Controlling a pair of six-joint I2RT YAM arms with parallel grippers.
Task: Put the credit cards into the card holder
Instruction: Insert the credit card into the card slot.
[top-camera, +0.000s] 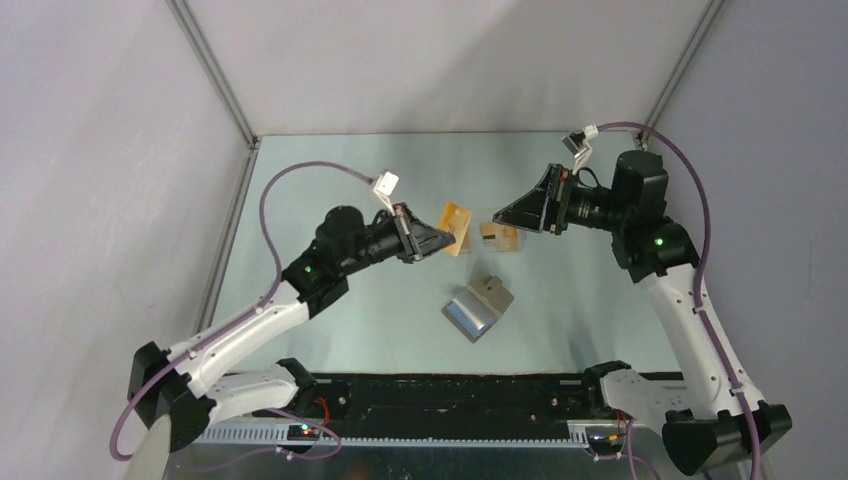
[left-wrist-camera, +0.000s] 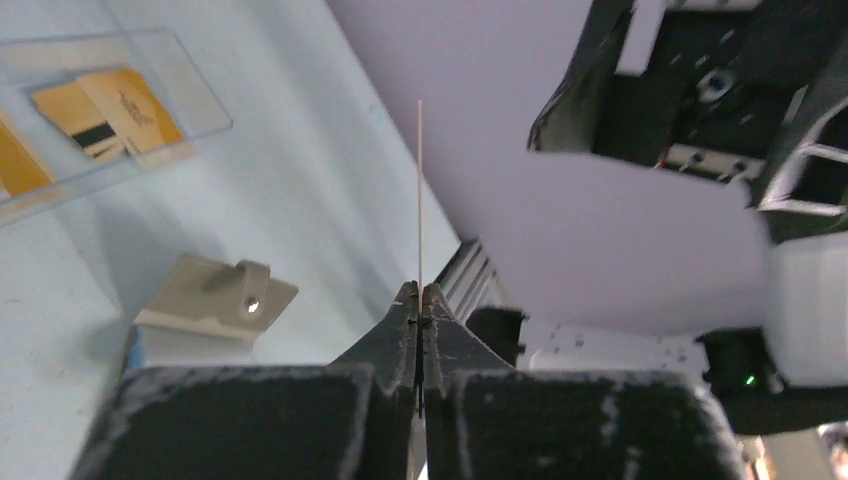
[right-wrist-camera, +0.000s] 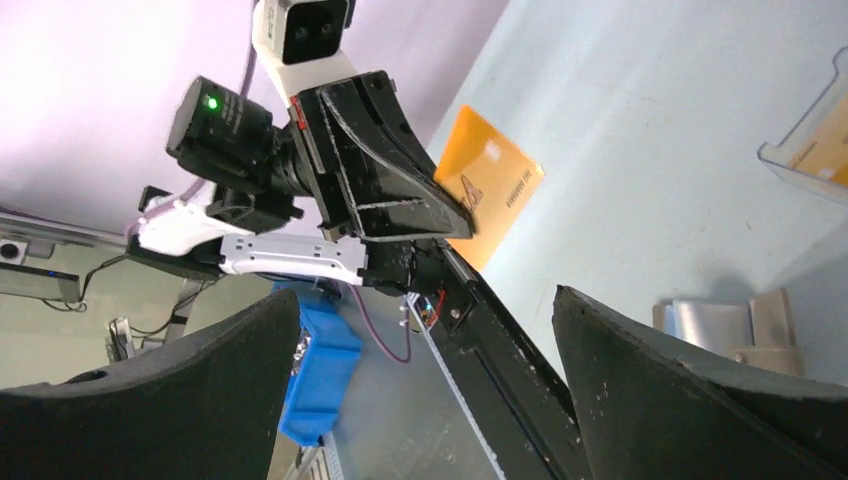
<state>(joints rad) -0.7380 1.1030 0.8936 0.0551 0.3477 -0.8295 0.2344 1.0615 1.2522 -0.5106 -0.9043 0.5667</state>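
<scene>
The left gripper (top-camera: 446, 240) pinches one credit card (top-camera: 456, 229), the right gripper (top-camera: 500, 218) gapes empty; the card holder (top-camera: 478, 307) at six o'clock looks unfilled.

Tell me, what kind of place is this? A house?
Probably a robot test booth in a lab, not a house: a left robot arm and a right robot arm sit bolted at a table edge, with plain walls on metal posts around.

The pale blue-green worktop (top-camera: 340, 300) carries two things. A grey card holder (top-camera: 478, 307) lies open near the middle, closer to the near edge. Beyond it, toward the far edge and apart from it, sits a clear box (left-wrist-camera: 195, 95) holding orange credit cards (left-wrist-camera: 105, 118).
</scene>
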